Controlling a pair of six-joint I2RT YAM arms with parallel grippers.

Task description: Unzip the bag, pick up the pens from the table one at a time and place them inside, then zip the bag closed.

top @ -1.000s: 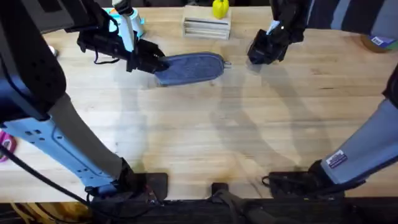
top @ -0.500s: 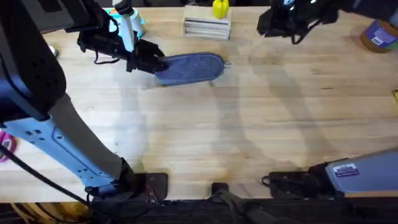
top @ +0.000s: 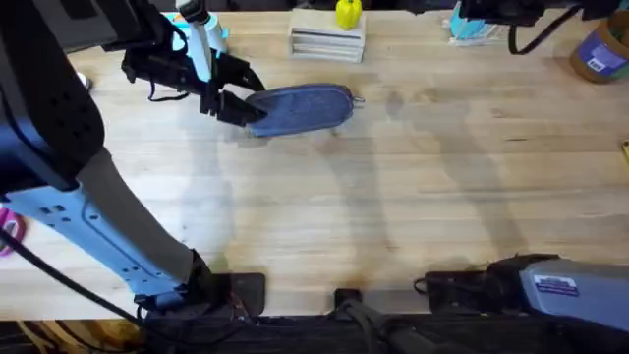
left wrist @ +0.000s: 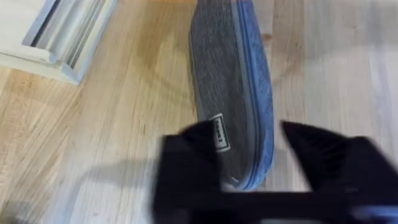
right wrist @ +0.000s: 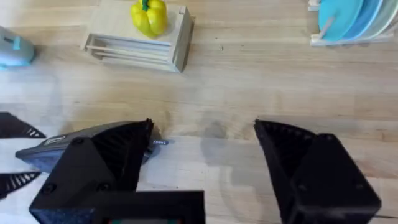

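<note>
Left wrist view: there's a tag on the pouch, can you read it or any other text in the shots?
Small white tag on the side of the bag: has dark lettering, too blurred to read.
Label on the jar at the table's far right: print too small to read.
Sticker on the right arm: unreadable.

The left arm [top: 59, 187] is showing a pale blue-grey link with small dark screws under a black upper section, and thin black cables are looping beside its black gripper [top: 241, 93]. The right arm [top: 550, 290] is wearing a grey link with a small white-and-red label. The right gripper [right wrist: 205, 162] is showing broad, matte black, wedge-shaped fingers [right wrist: 292, 155].
</note>
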